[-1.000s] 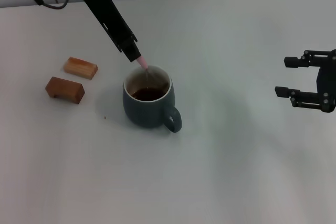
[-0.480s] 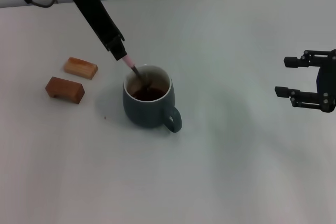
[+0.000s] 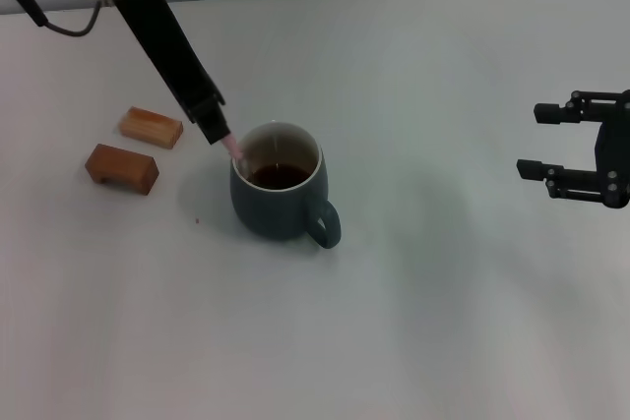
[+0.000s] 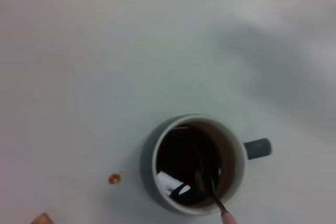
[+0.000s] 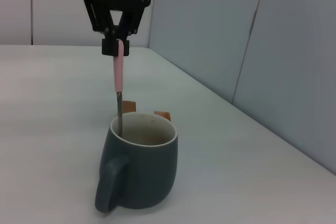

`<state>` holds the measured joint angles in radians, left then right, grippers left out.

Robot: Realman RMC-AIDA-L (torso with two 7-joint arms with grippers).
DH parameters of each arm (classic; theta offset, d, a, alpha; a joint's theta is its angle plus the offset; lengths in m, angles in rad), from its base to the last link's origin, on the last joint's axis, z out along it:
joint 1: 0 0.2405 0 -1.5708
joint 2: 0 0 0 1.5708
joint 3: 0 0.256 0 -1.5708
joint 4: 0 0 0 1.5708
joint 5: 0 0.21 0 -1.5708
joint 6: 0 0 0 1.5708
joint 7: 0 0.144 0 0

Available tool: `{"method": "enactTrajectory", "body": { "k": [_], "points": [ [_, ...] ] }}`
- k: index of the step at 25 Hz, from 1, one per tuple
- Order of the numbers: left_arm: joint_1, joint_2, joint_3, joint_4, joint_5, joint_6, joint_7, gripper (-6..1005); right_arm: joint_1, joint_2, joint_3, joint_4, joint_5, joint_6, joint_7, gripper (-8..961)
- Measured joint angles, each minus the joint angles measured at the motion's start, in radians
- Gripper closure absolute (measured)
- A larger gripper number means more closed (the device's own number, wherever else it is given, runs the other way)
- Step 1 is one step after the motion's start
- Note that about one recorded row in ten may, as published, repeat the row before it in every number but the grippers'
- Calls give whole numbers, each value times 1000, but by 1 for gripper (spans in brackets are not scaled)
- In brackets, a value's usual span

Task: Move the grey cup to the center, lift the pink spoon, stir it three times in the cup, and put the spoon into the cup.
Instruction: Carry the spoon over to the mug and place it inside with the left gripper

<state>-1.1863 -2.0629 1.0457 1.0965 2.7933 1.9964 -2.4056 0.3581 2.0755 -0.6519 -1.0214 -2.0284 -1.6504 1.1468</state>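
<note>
1. The grey cup point(image 3: 279, 193) stands upright near the middle of the white table point(image 3: 423, 322), dark brown liquid inside, its loop handle pointing toward the robot and a touch to its right.
2. The pink spoon point(image 5: 119, 90) hangs almost vertical, metal bowl down in the liquid, neck right against the cup's rim on the robot's left side.
3. Up top, the left gripper point(image 5: 116, 47) has its fingers pinched on the end of the pale pink handle, hovering just above the cup's left edge.
4. From the left wrist view, the spoon's bowl sits in the liquid close to the cup wall.
5. Off to the cup's left, two wooden blocks point(image 3: 135, 149) lie on the table, close together, apart from the cup.
6. The right gripper point(image 3: 551, 143) hangs well apart at the table's right side, fingers spread, holding nothing.
</note>
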Motion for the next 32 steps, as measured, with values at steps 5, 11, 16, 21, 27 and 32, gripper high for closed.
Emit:
{"method": "enactTrajectory", "body": {
  "k": [5,11,16,21,27,32],
  "points": [
    [-14,2,-2,0,-61,2,1,867,2,0,0,0,1,0,0,303],
    [-29,-1,5,-4,-69,-28,11,867,2,0,0,0,1,0,1,303],
    [-37,0,6,-11,-62,-71,12,867,2,0,0,0,1,1,2,304],
    [-37,3,4,-12,-39,-92,10,868,2,0,2,0,1,1,2,304],
    [-37,4,-3,-15,22,-107,4,868,4,0,2,0,0,4,2,304],
    [-31,4,5,-19,39,-87,3,868,7,0,1,0,1,5,2,303]
  ]
}}
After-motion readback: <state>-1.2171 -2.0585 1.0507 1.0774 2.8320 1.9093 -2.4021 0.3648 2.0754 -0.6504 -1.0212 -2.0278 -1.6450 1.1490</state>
